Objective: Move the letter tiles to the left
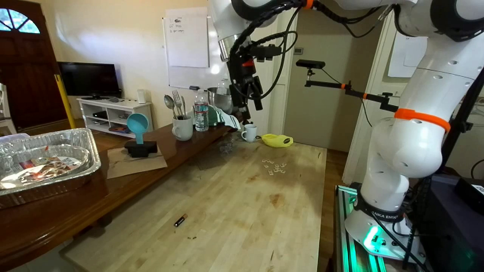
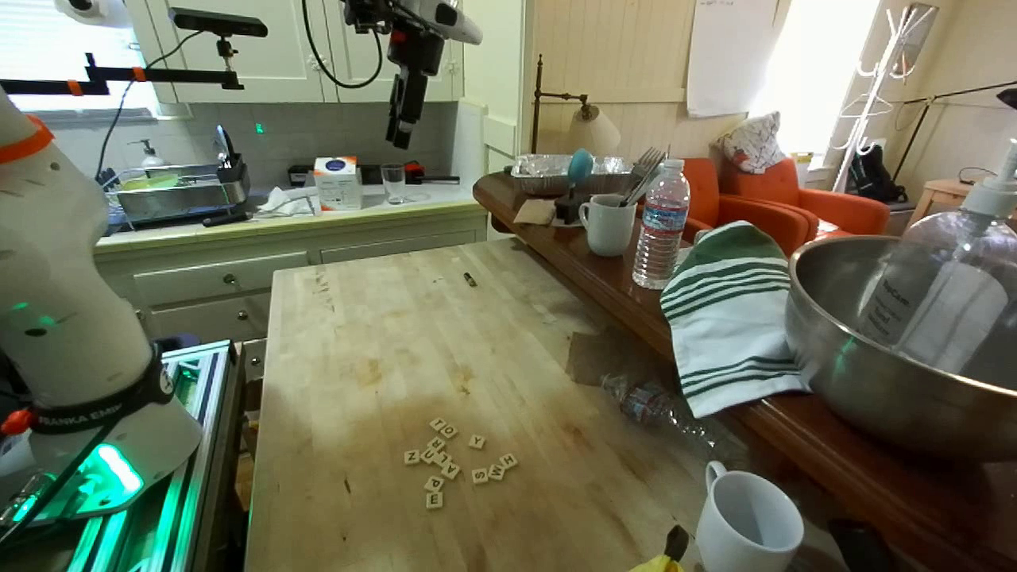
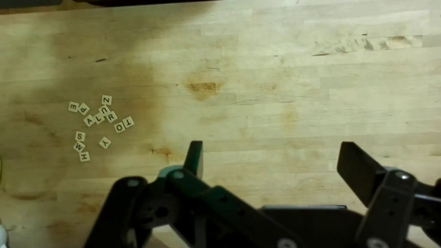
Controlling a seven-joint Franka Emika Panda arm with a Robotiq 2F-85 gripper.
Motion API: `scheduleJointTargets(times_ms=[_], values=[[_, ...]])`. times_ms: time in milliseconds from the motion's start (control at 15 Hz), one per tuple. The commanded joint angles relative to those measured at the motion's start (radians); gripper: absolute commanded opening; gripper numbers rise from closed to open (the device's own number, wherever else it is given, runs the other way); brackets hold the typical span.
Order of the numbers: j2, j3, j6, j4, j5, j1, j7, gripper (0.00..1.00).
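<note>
There are thirteen letter tiles, two mugs, one battery, one striped towel and one steel bowl

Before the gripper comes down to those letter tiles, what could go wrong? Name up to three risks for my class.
The letter tiles lie flat on the wooden tabletop, so the open gripper might scrape the surface or fail to catch an edge. Several tiles crowd together, so pushing one could well shift its neighbours. The battery lies on its side on the same tabletop and may roll if a sweep strays that far.
</note>
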Motion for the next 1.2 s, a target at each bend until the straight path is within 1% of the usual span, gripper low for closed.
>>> scheduleJointTargets(times_ms=[0,267,467,600,667,733,867,1067,1133], values=[[-0.095,-0.075,0.123,-0.167,-0.017,-0.045,-0.1,1.0],[-0.132,-0.133,0.314,-0.328,-0.009,-0.063,-0.278,1.0],[-0.141,-0.156,0.408,-0.427,-0.002,-0.066,-0.365,1.0],[-0.14,-0.167,0.449,-0.472,-0.001,-0.067,-0.403,1.0],[-0.13,-0.17,0.448,-0.476,0.005,-0.07,-0.396,1.0],[-0.103,-0.159,0.412,-0.423,-0.002,-0.067,-0.367,1.0],[-0.103,-0.164,0.424,-0.447,-0.001,-0.07,-0.376,1.0],[-0.106,-0.165,0.425,-0.449,-0.001,-0.07,-0.377,1.0],[-0.119,-0.16,0.467,-0.475,-0.018,-0.07,-0.382,1.0]])
